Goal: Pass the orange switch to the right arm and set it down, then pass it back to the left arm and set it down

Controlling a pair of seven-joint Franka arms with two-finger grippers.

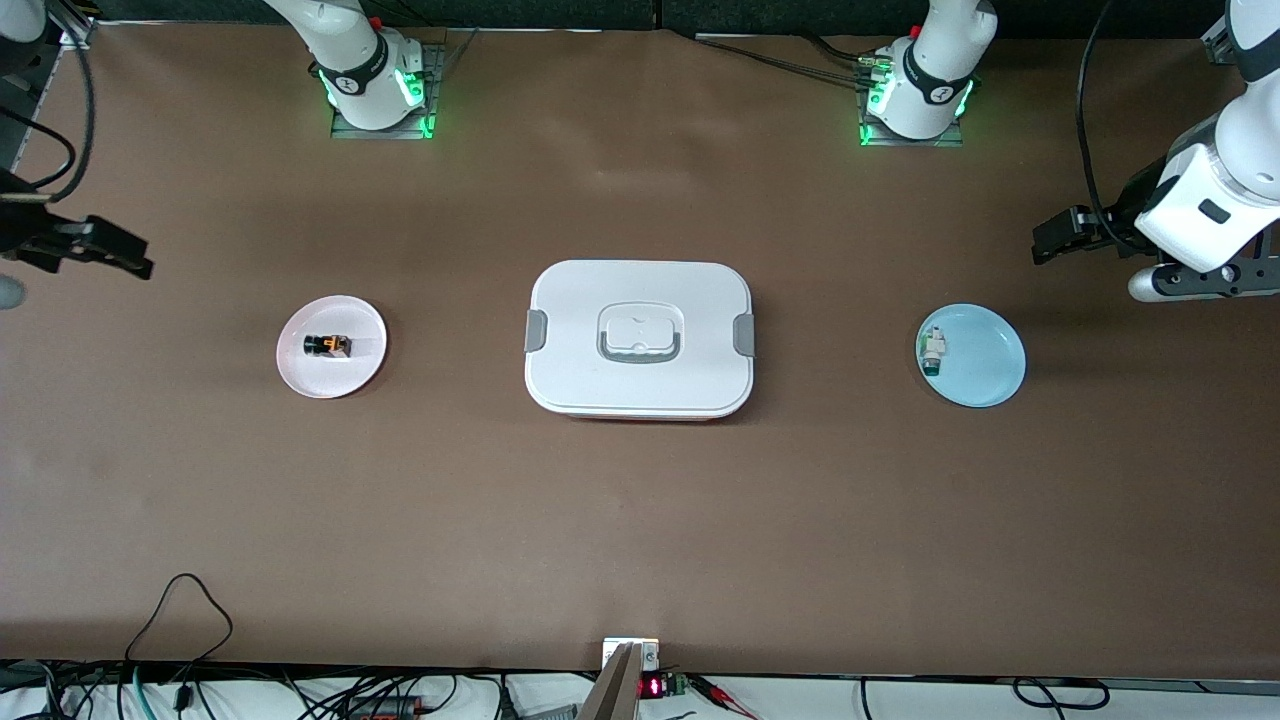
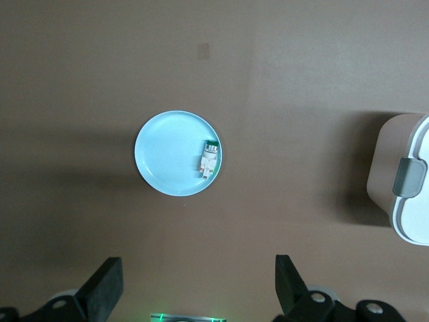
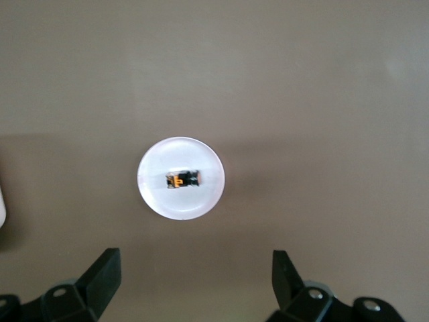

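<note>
The orange switch (image 1: 327, 346) (image 3: 182, 180) lies on its side on a small pink plate (image 1: 300, 365) (image 3: 157, 194) toward the right arm's end of the table. The white lidded box (image 1: 640, 340) (image 2: 412, 201) stands mid-table between the two plates. My right gripper (image 1: 135, 262) (image 3: 194, 261) hangs open and empty over bare table, off to the side of the pink plate. My left gripper (image 1: 1045, 242) (image 2: 199, 268) hangs open and empty over bare table beside the blue plate (image 1: 985, 365) (image 2: 164, 161).
A small white-and-green component (image 1: 932, 352) (image 2: 209, 159) lies on the blue plate. Both arm bases (image 1: 378, 90) (image 1: 915, 95) stand at the table edge farthest from the front camera. Loose cables (image 1: 180, 610) and a small red display (image 1: 650, 687) sit along the nearest edge.
</note>
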